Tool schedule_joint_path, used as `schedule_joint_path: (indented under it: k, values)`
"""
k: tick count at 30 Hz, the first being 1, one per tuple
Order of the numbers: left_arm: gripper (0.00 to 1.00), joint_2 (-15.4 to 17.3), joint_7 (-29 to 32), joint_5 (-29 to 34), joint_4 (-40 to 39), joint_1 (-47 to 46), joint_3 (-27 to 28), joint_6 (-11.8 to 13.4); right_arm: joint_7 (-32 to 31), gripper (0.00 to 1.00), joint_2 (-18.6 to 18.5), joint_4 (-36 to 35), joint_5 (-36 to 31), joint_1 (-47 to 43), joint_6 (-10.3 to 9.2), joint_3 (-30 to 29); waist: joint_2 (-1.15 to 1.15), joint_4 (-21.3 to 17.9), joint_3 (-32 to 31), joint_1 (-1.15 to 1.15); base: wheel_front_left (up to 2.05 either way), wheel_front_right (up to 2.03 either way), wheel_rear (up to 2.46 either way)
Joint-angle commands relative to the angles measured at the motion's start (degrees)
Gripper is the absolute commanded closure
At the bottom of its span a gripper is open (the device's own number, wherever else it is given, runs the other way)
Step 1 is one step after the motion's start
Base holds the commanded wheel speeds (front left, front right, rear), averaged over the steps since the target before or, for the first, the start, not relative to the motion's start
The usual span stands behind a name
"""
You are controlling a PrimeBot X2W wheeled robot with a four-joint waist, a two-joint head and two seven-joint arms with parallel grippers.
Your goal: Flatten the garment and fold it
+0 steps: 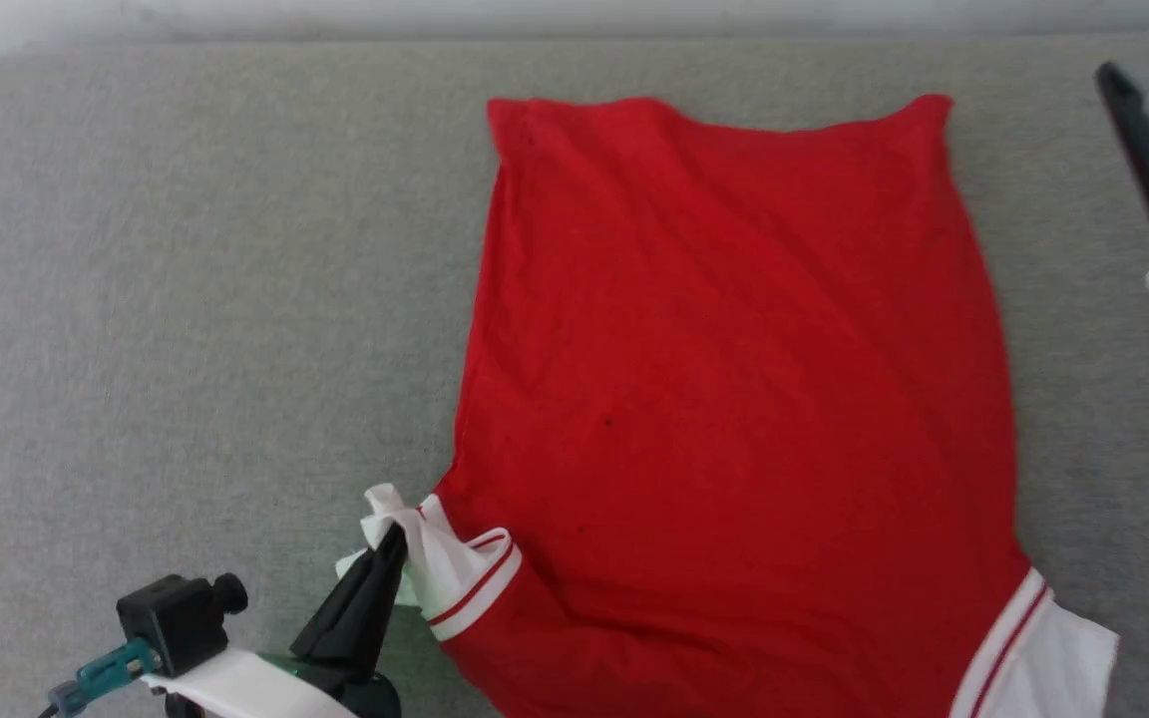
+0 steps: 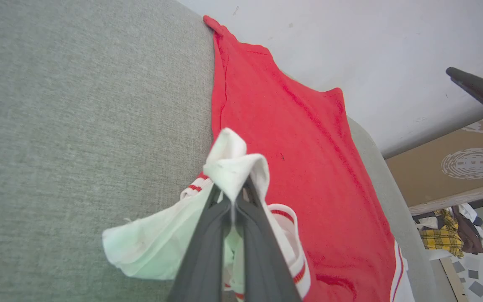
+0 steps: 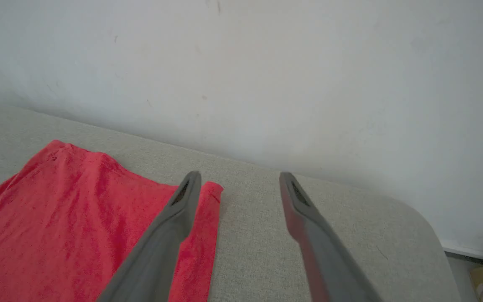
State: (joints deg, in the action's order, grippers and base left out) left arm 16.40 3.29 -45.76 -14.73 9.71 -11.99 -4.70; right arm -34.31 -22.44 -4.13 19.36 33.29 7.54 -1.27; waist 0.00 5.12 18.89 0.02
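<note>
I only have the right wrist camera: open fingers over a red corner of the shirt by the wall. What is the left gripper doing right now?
Observer: The left gripper is shut on the garment, pinching the white sleeve on the robot's left into a bunch.
Operator: Is the body of the shirt flat?
Observer: Mostly. It lies spread on the grey padded surface with light wrinkles and no print showing.
Operator: And the other side?
Observer: The second sleeve lies spread at the near right corner, with no gripper on it.
</note>
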Motion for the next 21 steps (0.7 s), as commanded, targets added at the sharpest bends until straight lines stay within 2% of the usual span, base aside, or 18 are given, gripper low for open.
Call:
schedule_joint_path:
  k: [1,8,18,19,20,21]
  values:
    - [1.0,-0.19,-0.36,0.39,0.14,-0.96,-0.19,-0.55,-0.64,0.0,0.42,0.92,-0.65,1.17,-0.05,-0.47,0.0,4.7,5.52,-0.02,0.0,0.0,0.0]
    - [1.0,-0.95,-1.24,0.52,1.12,-4.63,-2.55,-1.52,-8.28,0.0,1.67,11.61,-5.31,9.12,-0.05,-3.11,0.0,8.69,10.64,-0.02,0.0,0.0,0.0]
    - [1.0,-1.08,-2.12,0.28,3.05,-8.46,-5.26,-2.25,-11.92,0.0,3.36,19.01,-9.03,8.29,-0.05,-7.05,0.0,12.74,12.97,-0.02,0.0,0.0,0.0]
    - [1.0,-1.03,-2.2,0.34,3.1,-8.67,-5.4,-2.28,-12.11,0.62,3.61,19.51,-9.43,8.03,-0.05,-7.29,0.0,12.86,12.98,-0.02,0.0,0.0,0.0]
    - [1.0,-0.94,-2.28,0.4,3.1,-8.83,-5.48,-2.3,-12.0,0.95,3.94,19.81,-9.76,7.88,-0.05,-7.68,0.0,12.9,12.91,-0.02,0.0,0.0,0.0]
    - [1.0,-0.81,-2.34,0.47,3.06,-8.93,-5.51,-2.31,-11.79,1.0,4.27,20.05,-10.03,7.81,-0.05,-8.02,0.0,12.86,12.77,-0.02,0.0,0.0,0.0]
